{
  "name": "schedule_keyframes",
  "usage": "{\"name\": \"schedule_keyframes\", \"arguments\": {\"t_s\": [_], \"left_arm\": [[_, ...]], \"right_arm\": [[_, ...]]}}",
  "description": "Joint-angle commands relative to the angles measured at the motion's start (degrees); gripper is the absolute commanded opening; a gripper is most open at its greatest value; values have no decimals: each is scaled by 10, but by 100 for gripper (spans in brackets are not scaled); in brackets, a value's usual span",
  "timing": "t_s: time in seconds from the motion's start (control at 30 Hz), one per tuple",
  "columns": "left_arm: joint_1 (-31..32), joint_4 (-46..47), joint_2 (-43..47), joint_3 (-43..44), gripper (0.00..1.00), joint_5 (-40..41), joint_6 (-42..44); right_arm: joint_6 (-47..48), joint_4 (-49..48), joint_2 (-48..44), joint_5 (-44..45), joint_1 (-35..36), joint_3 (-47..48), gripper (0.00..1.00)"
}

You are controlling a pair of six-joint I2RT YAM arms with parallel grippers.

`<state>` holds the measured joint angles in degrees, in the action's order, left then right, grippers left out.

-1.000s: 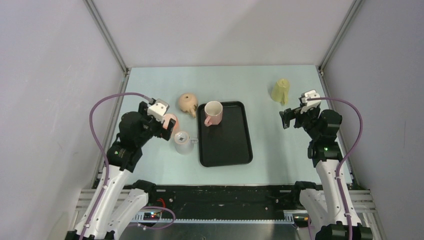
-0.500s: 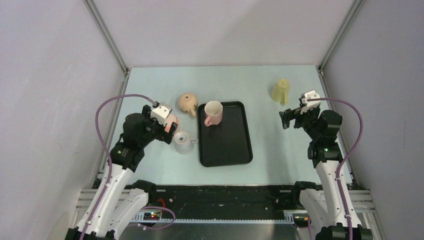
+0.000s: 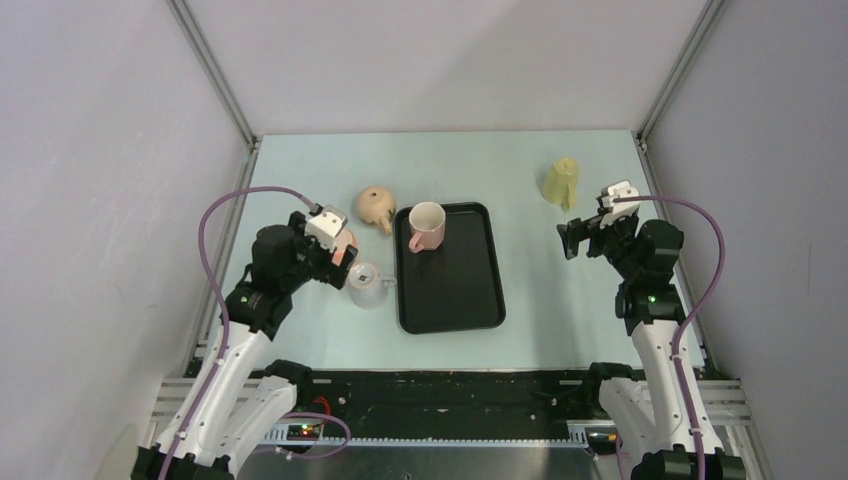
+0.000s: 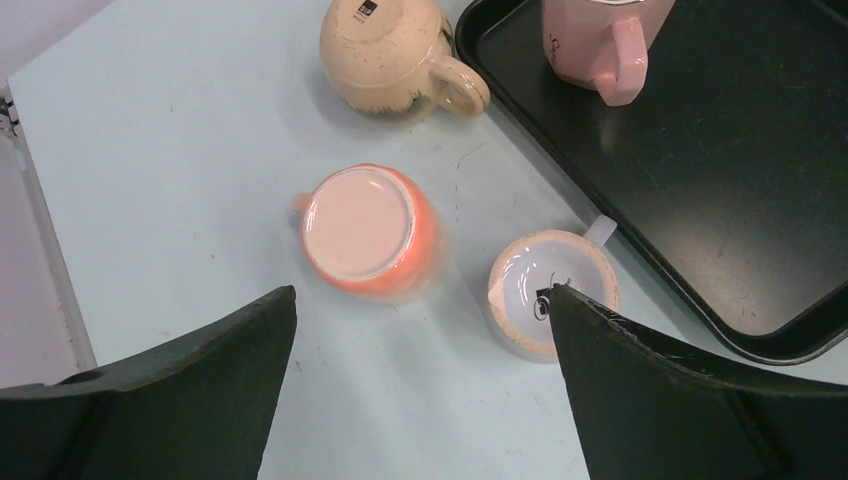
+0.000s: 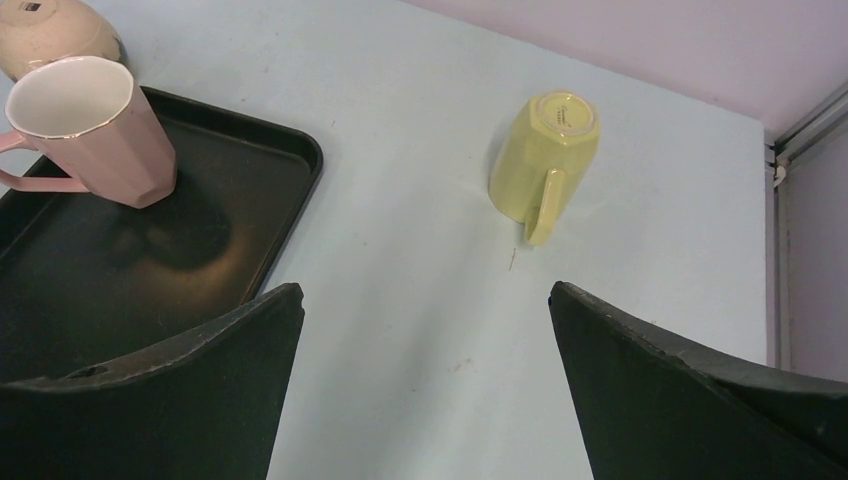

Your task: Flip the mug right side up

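Orange mug [image 4: 365, 230] stands base-up just ahead of wide-spread left jaws.

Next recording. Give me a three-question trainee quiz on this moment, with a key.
1. True or false: the pink mug stands upright on the black tray.
2. Which mug is nearest the left gripper? A) beige B) orange C) pink
3. Fill in: the yellow mug rests on the table with its base facing ____.
Key: 1 true; 2 B, the orange mug; 3 up.
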<state>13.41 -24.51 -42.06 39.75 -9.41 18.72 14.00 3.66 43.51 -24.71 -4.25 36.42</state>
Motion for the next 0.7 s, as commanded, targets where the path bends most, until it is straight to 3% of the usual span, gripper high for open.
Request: {"name": "schedule_keyframes", "arguments": {"t_s": [0.0,0.67], "left_arm": [[-6,28,1,-5,100,-7,16],[-8,37,-7,-19,100,-24,20]], "right_arm": [[-1,-3,7,-2,-1,14,99],[6,-4,29,21,14,14,100]]}}
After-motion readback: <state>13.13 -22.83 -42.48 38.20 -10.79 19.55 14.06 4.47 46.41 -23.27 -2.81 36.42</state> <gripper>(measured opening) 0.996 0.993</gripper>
